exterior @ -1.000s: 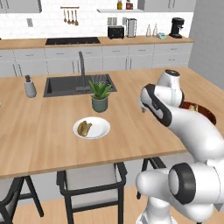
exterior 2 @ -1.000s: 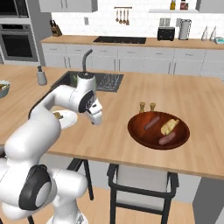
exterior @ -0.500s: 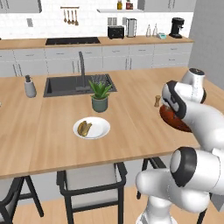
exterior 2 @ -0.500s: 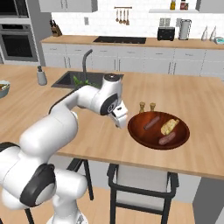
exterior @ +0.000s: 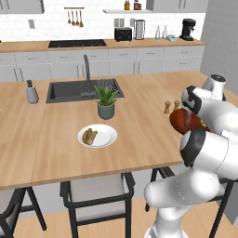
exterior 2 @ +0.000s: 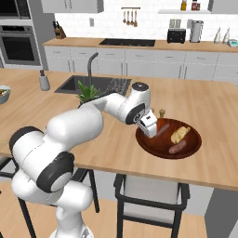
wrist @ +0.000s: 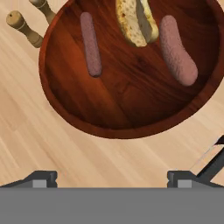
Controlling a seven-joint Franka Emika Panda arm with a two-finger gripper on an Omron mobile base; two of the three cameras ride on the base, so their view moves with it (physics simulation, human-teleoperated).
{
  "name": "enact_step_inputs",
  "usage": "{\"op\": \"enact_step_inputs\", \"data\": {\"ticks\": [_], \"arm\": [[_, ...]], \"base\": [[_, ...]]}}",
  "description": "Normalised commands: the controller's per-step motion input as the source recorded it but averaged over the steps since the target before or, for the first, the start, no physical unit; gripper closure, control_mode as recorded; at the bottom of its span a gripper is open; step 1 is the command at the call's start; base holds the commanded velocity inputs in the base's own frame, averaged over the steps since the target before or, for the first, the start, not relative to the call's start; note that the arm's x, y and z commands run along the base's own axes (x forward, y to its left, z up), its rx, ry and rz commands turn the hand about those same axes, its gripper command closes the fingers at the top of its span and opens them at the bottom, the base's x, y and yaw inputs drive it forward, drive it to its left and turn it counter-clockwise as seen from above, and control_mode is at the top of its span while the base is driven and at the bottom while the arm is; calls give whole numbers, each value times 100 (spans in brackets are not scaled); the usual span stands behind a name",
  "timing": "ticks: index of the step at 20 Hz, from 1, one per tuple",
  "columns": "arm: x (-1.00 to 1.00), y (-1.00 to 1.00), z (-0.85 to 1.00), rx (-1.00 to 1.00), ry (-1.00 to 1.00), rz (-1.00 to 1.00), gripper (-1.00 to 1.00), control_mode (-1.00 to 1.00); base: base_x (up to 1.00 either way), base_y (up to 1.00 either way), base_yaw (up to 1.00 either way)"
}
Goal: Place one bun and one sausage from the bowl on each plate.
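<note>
The dark reddish-brown wooden bowl (exterior 2: 155, 145) sits near the island's right front edge and holds a bun (exterior 2: 180, 134) and two sausages (exterior 2: 162, 129) (exterior 2: 177, 148). My gripper (exterior 2: 149, 129) hangs open just above the bowl's left rim with nothing between its fingers. Looking down from the hand, the bowl (wrist: 109, 100) holds one sausage (wrist: 90, 43) on the left, the bun (wrist: 136, 19) at the top and a thicker sausage (wrist: 177, 50) on the right, while the gripper (wrist: 112, 179) stays short of the near rim. A white plate (exterior: 108, 135) carries a bun (exterior: 88, 135). My arm partly covers the bowl (exterior: 179, 122).
Two wooden shakers (exterior: 166, 107) (exterior: 176, 105) stand just behind the bowl. A potted plant (exterior: 106, 102) sits behind the plate, in front of the sink (exterior: 69, 91). A soap dispenser (exterior: 31, 92) stands left of the sink. A pale fruit bowl (exterior 2: 3, 93) is far left.
The arm has swung to the right, from beside the plate to over the wooden bowl. The gripper stayed open and empty.
</note>
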Motion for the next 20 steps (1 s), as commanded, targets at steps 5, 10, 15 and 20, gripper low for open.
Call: {"op": "enact_step_inputs", "data": {"ticks": [5, 10, 15, 20], "arm": [[55, -40, -40, 0, 0, 0, -100, -100], [44, -15, -60, -4, -4, 0, -100, -100], [48, -26, -36, -4, -5, 0, -100, -100], [67, -6, -21, 0, 0, 1, -100, -100]], "base": [[0, 0, 0], [0, 0, 0], [0, 0, 0], [0, 0, 0]]}}
